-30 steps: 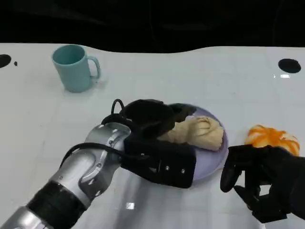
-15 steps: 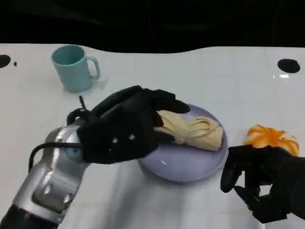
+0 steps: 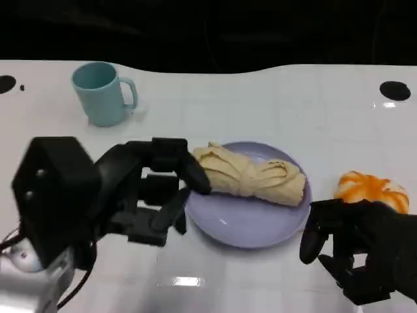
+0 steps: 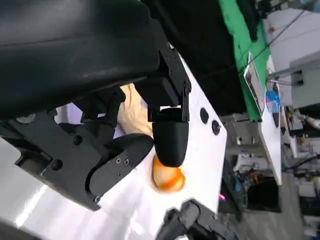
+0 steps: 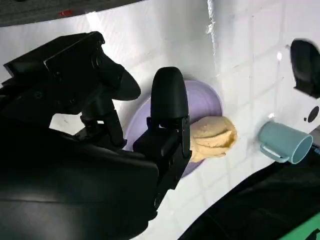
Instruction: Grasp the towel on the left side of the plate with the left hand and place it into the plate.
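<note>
The beige towel (image 3: pixel 251 175) lies bunched across the lavender plate (image 3: pixel 260 225) at the table's middle. My left hand (image 3: pixel 140 189) hovers just left of the plate with its fingers nearly closed and nothing in them; its fingertips (image 3: pixel 195 179) are close to the towel's near end. My right hand (image 3: pixel 355 244) sits low at the plate's right edge, fingers loosely curled, holding nothing. In the right wrist view the towel (image 5: pixel 212 137) and plate (image 5: pixel 207 97) lie beyond my right hand's fingers (image 5: pixel 169 107). A slice of towel (image 4: pixel 131 107) shows behind my left hand's fingers (image 4: pixel 170 135).
A teal mug (image 3: pixel 101 92) stands at the back left, also seen as mug (image 5: pixel 282 142) in the right wrist view. An orange peeled-fruit object (image 3: pixel 371 189) lies right of the plate, just behind my right hand, and shows as orange object (image 4: pixel 167 177). White tabletop stretches behind the plate.
My left hand has let go of the towel and drawn back to the left and nearer, off the plate. The towel stays on the plate. My right hand has not moved.
</note>
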`<state>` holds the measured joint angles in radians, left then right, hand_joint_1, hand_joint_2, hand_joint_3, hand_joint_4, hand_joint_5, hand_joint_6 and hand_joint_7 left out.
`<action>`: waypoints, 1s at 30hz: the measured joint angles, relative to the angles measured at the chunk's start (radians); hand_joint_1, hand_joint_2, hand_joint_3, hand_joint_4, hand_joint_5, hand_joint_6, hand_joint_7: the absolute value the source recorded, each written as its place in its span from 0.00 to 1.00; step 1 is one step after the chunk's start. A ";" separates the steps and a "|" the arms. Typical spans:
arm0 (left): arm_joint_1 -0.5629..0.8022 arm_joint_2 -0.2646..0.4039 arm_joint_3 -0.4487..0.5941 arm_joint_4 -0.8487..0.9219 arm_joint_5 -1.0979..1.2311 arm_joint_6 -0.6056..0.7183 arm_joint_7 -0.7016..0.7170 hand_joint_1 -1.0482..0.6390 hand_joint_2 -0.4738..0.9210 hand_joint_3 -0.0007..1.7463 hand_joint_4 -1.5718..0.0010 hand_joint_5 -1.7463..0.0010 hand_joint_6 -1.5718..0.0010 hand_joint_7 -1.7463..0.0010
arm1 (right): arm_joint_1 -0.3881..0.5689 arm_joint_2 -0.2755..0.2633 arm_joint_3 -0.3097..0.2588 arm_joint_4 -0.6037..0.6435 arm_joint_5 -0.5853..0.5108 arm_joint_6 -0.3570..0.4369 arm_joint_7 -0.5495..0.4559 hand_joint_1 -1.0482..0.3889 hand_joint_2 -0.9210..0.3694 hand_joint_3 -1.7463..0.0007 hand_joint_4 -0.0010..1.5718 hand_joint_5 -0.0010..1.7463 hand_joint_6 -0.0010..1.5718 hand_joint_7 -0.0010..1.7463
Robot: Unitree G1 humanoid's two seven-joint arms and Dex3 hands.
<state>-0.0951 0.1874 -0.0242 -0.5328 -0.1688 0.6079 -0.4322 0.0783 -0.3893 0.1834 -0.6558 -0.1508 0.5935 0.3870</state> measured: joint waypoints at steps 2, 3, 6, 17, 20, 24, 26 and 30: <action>0.039 0.018 0.019 -0.052 -0.034 0.040 -0.001 0.56 0.59 0.87 0.42 0.00 0.48 0.05 | -0.001 0.000 0.000 0.000 0.000 0.003 0.000 0.73 0.27 0.38 0.47 1.00 0.44 0.82; 0.055 0.024 0.031 -0.073 -0.052 0.061 0.000 0.55 0.59 0.86 0.42 0.00 0.48 0.05 | -0.002 0.000 0.000 0.000 0.000 0.004 0.000 0.73 0.27 0.38 0.46 1.00 0.44 0.82; 0.100 0.038 0.072 -0.149 -0.113 0.163 0.014 0.56 0.61 0.85 0.41 0.00 0.47 0.03 | -0.002 0.000 0.000 0.000 0.000 0.003 0.000 0.73 0.28 0.39 0.46 1.00 0.44 0.82; 0.126 0.074 0.128 -0.192 -0.227 0.383 0.074 0.60 0.63 0.86 0.44 0.00 0.51 0.02 | 0.003 -0.010 -0.023 0.010 0.013 -0.027 0.009 0.73 0.28 0.37 0.47 1.00 0.45 0.82; 0.125 0.075 0.116 -0.143 -0.228 0.375 0.074 0.59 0.65 0.84 0.44 0.00 0.51 0.02 | 0.011 -0.010 -0.040 0.018 0.022 -0.048 0.010 0.74 0.28 0.37 0.47 1.00 0.45 0.82; 0.119 0.075 0.110 -0.090 -0.228 0.346 0.074 0.59 0.66 0.83 0.44 0.00 0.51 0.02 | 0.022 -0.012 -0.052 0.045 0.026 -0.095 0.011 0.74 0.29 0.37 0.48 1.00 0.45 0.82; 0.116 0.075 0.105 -0.070 -0.228 0.324 0.074 0.59 0.65 0.83 0.44 0.00 0.51 0.02 | 0.028 -0.012 -0.053 0.050 0.026 -0.108 0.011 0.74 0.29 0.37 0.48 1.00 0.45 0.82; 0.112 0.076 0.091 -0.040 -0.228 0.295 0.074 0.59 0.64 0.83 0.44 0.00 0.50 0.04 | 0.034 -0.012 -0.057 0.056 0.031 -0.130 0.012 0.74 0.29 0.37 0.48 1.00 0.45 0.82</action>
<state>0.0167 0.2631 0.0670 -0.5725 -0.3972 0.9032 -0.3587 0.1121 -0.4017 0.1260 -0.5993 -0.1201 0.4640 0.3989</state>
